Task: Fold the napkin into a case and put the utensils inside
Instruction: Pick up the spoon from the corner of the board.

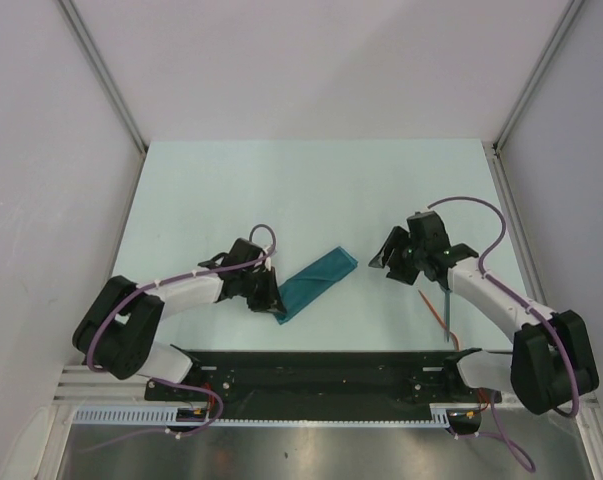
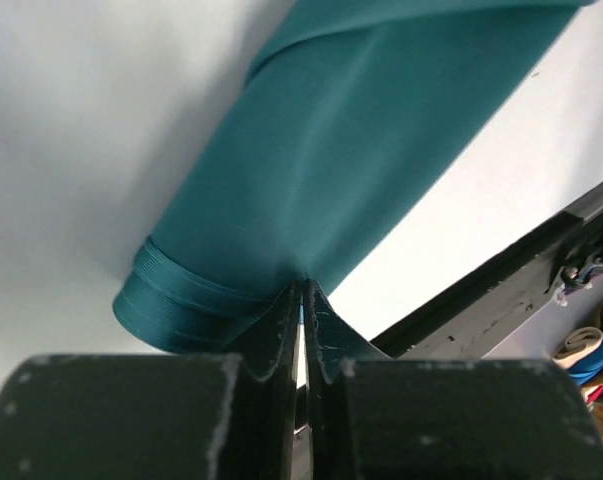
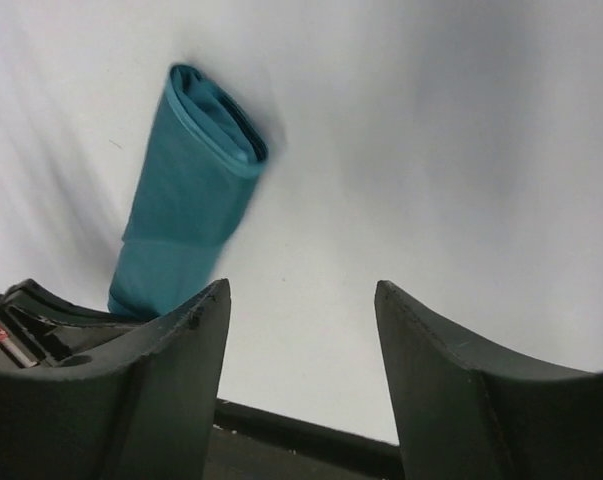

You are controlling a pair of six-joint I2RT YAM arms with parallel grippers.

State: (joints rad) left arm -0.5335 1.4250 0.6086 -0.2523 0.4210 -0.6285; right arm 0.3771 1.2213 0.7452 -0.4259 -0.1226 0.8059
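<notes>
The napkin [image 1: 319, 280] is a teal cloth folded into a long narrow strip, lying slantwise at the table's middle. My left gripper [image 1: 273, 298] sits at its near end. In the left wrist view its jaws [image 2: 306, 292] are shut, pinching the edge of the napkin [image 2: 361, 150] beside the layered fold. My right gripper [image 1: 391, 262] hovers to the right of the strip's far end, apart from it. It stands open [image 3: 301, 290] over bare table, with the napkin [image 3: 186, 200] off to its left. A thin orange-red utensil [image 1: 434, 310] lies under the right arm.
A black rail [image 1: 321, 370] runs along the near table edge between the arm bases. White walls with metal posts [image 1: 106, 75] close in the back and sides. A thin teal utensil [image 1: 447, 318] lies next to the orange utensil.
</notes>
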